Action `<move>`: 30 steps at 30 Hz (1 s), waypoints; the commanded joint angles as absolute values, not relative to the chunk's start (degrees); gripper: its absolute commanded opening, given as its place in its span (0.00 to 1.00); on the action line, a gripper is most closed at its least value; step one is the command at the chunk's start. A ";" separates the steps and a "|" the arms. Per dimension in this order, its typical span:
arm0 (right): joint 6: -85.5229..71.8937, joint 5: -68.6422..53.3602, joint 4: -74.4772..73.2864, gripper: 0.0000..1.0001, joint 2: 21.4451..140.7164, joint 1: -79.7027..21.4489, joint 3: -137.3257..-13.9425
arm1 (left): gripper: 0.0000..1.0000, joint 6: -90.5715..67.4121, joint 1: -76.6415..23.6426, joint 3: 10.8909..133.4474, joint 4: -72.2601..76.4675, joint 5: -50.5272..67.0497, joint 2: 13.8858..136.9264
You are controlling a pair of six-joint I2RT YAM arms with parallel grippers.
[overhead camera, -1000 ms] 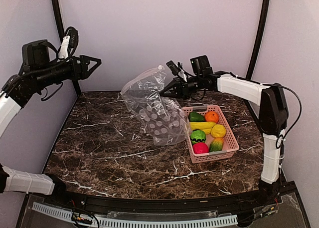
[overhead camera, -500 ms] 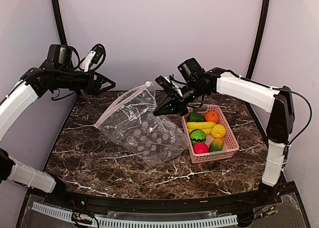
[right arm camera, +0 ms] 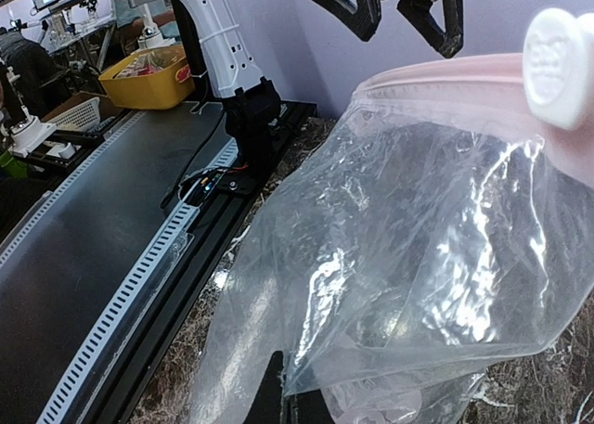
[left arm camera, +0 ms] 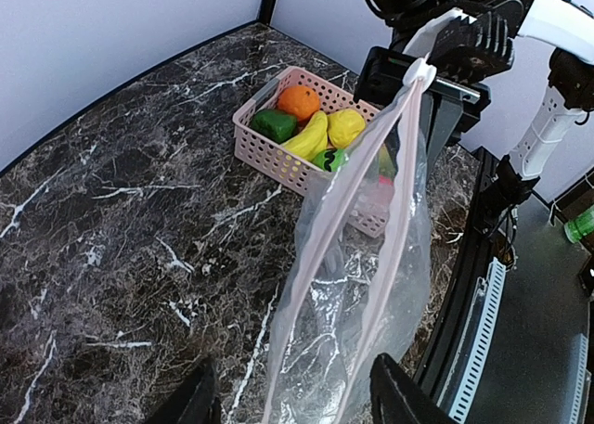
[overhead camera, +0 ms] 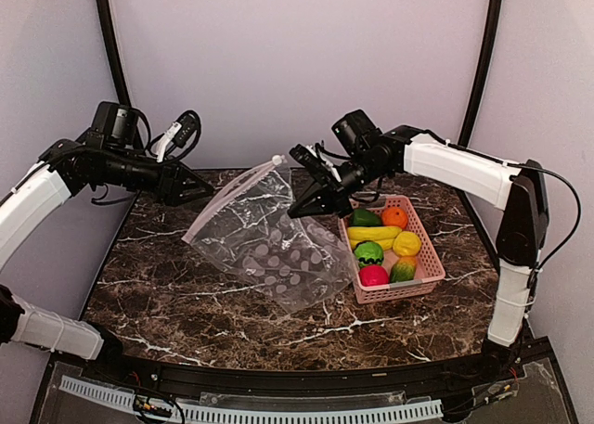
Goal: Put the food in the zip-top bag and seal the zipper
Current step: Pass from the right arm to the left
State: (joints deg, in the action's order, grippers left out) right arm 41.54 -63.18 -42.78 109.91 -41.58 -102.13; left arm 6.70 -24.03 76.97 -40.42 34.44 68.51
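The zip-top bag (overhead camera: pixel 269 243), clear with pale dots, slants from the table up to its mouth. My right gripper (overhead camera: pixel 299 209) is shut on the bag's edge; in the right wrist view its fingertips (right arm camera: pixel 302 401) pinch the plastic. The pink zipper (left arm camera: pixel 357 201) ends at a white slider (left arm camera: pixel 419 70). My left gripper (overhead camera: pixel 206 190) is open at the mouth's left end, and its fingers (left arm camera: pixel 399 396) stand on either side of the bag without touching it. The food lies in the pink basket (overhead camera: pixel 401 290): orange (overhead camera: pixel 393 217), banana (overhead camera: pixel 376 233), lemon (overhead camera: pixel 406 244), melon (overhead camera: pixel 368 253).
The basket stands at the right of the dark marble table (overhead camera: pixel 186 285), touching the bag's right side. A black rail (overhead camera: pixel 278 378) runs along the table's near edge. Pale walls close in the back and sides.
The right gripper carried the bag toward the table's near edge, so it now slants across the table instead of hanging. The left arm swung in to the bag's mouth, and its jaws have narrowed.
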 commanded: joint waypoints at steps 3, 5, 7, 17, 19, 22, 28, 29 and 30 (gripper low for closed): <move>41.88 -64.43 -44.68 0.00 108.87 -42.17 -104.00 | 0.54 5.40 -24.26 74.67 -37.96 35.67 69.04; 41.75 -64.36 -44.68 0.00 109.06 -42.26 -104.09 | 0.54 5.28 -24.64 74.55 -37.36 37.25 69.71; 41.51 -64.29 -44.67 0.00 109.23 -42.35 -104.31 | 0.55 5.57 -24.95 74.49 -37.30 37.92 70.23; 41.73 -64.22 -45.44 0.00 109.25 -42.94 -105.24 | 0.47 7.37 -25.40 73.92 -36.78 37.49 72.95; 42.28 -63.83 -45.93 0.00 109.25 -43.21 -105.37 | 0.43 7.34 -25.40 73.92 -36.00 38.08 73.48; 42.90 -63.13 -46.67 0.00 109.43 -43.58 -105.54 | 0.45 7.29 -25.40 74.02 -35.32 39.86 74.40; 44.43 -62.46 -48.67 0.00 110.17 -44.01 -105.97 | 0.59 10.37 -25.40 76.02 -36.92 40.09 72.89; 44.59 -62.34 -48.82 0.00 110.21 -43.96 -105.97 | 0.60 11.58 -25.40 77.06 -37.79 39.95 72.63; 44.68 -62.17 -49.07 0.00 110.29 -44.07 -105.98 | 0.61 12.16 -25.40 77.60 -39.49 39.61 72.57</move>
State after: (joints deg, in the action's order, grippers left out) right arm 43.13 -62.87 -47.22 109.93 -43.40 -104.38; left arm 8.47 -25.04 74.91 -35.94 38.79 74.41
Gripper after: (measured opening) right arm 0.004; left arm 0.587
